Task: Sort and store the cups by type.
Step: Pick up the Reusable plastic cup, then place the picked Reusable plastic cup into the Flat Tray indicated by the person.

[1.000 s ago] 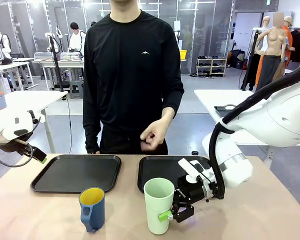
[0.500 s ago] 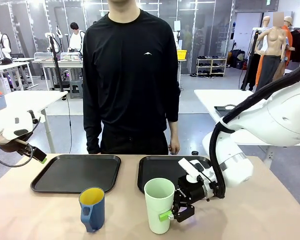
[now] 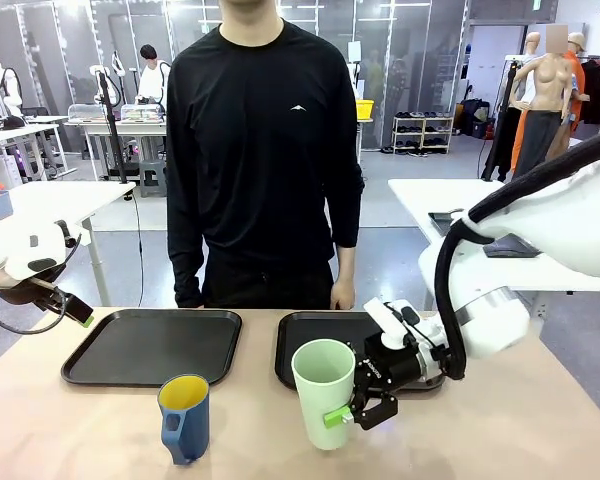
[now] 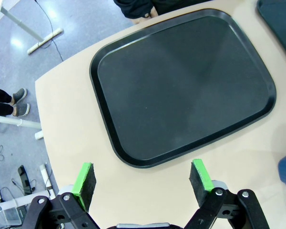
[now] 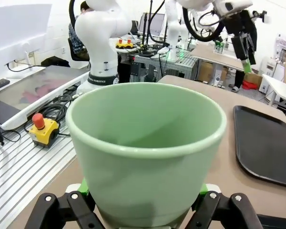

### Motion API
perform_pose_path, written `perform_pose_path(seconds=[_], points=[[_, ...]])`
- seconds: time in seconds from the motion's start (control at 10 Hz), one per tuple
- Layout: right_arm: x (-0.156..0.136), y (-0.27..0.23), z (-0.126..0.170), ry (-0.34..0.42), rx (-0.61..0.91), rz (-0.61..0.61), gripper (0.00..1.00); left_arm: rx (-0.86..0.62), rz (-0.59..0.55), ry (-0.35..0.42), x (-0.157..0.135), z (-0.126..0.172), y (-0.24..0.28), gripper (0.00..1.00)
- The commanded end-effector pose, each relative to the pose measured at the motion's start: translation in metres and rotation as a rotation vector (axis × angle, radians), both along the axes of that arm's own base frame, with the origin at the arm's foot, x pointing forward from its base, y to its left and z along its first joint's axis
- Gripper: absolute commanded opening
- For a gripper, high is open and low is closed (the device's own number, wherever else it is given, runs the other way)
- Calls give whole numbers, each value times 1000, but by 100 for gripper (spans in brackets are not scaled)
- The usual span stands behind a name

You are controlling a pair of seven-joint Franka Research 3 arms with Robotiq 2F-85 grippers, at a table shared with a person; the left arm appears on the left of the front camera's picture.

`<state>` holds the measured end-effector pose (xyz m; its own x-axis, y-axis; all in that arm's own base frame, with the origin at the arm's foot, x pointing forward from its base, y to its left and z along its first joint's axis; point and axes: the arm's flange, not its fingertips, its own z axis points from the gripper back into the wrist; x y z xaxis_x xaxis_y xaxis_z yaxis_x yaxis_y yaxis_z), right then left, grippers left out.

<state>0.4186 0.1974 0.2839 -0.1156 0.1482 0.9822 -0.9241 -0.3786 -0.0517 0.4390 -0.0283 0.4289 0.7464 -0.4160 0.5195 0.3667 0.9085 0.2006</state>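
The front camera is sitting on the robot's side of the table (image 3: 70,430), looking across it at the person (image 3: 265,150) standing opposite. The left wrist camera is hanging high, staring nearly straight down past the left gripper (image 4: 142,179) at the left tray (image 4: 181,86), and the front view is taking in that left tray (image 3: 150,345) too. The right wrist camera is crowding close behind the mint-green tumbler (image 5: 145,157), low and level; the front view is catching this mint-green tumbler (image 3: 323,395) as well.

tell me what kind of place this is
Probably a robotics lab or test workshop: a white robot arm at the table, a red emergency-stop button beside loose cables, and more workbenches across the open floor behind the person.
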Motion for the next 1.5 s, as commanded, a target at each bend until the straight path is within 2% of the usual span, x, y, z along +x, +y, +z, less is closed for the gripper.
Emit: perform_pose_path(seconds=[0.0, 0.2, 0.3, 1.4], points=[[-13, -3, 22, 27, 21, -31, 39, -6, 3, -2, 0, 1, 2, 100], [-17, -9, 26, 37, 31, -44, 39, -6, 3, -2, 0, 1, 2, 100], [-11, -3, 20, -1, 16, -8, 39, -6, 3, -2, 0, 1, 2, 100], [-11, -3, 20, -1, 16, -8, 39, -6, 3, -2, 0, 1, 2, 100]])
